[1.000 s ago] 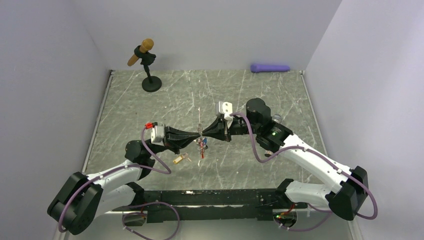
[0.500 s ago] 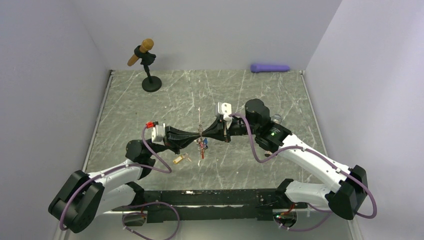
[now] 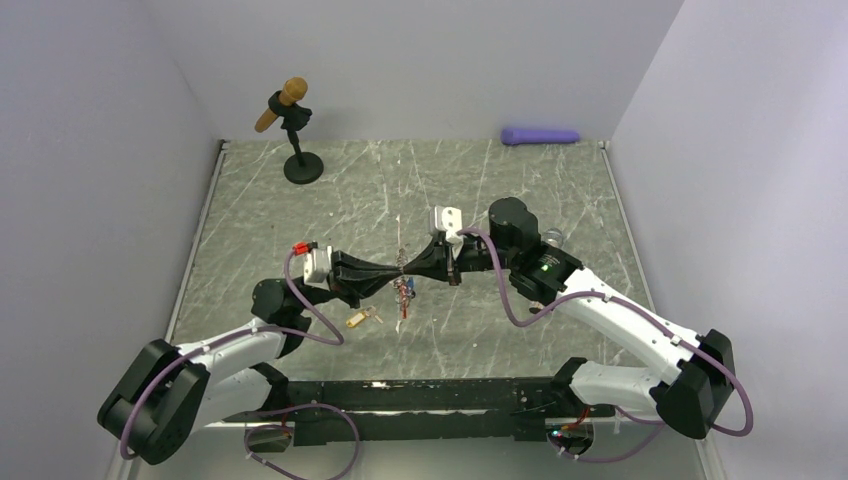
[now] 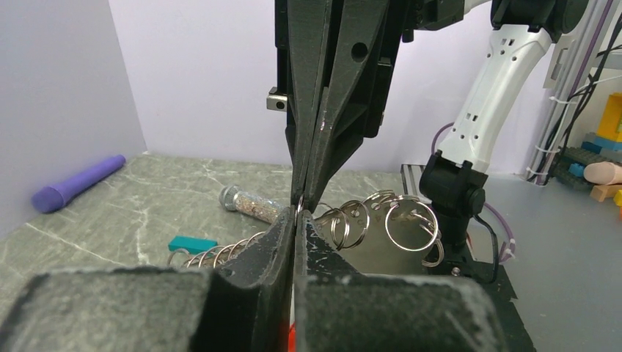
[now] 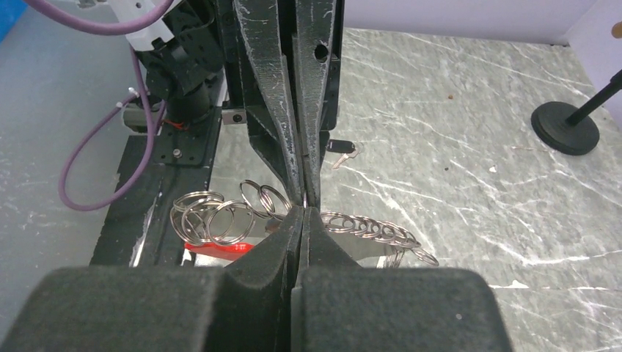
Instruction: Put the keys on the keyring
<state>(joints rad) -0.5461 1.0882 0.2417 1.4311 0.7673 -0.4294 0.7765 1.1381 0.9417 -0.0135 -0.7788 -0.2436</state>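
The left jaws and the right jaws meet tip to tip above the middle of the table (image 3: pixel 500 190). Both are pinched shut on the keyring (image 3: pixel 404 290), whose silver rings and red clip hang under the tips. A yellow-tagged key (image 3: pixel 362 319) lies on the table near them, towards the left arm, and a black-tagged key (image 5: pixel 343 147) lies flat too. The surface is grey-green stone with white veins, enclosed by plain lilac walls (image 3: pixel 420 60). A black stand (image 3: pixel 300 150) occupies the far left corner, and a purple cylinder (image 3: pixel 540 135) lies along the far edge.
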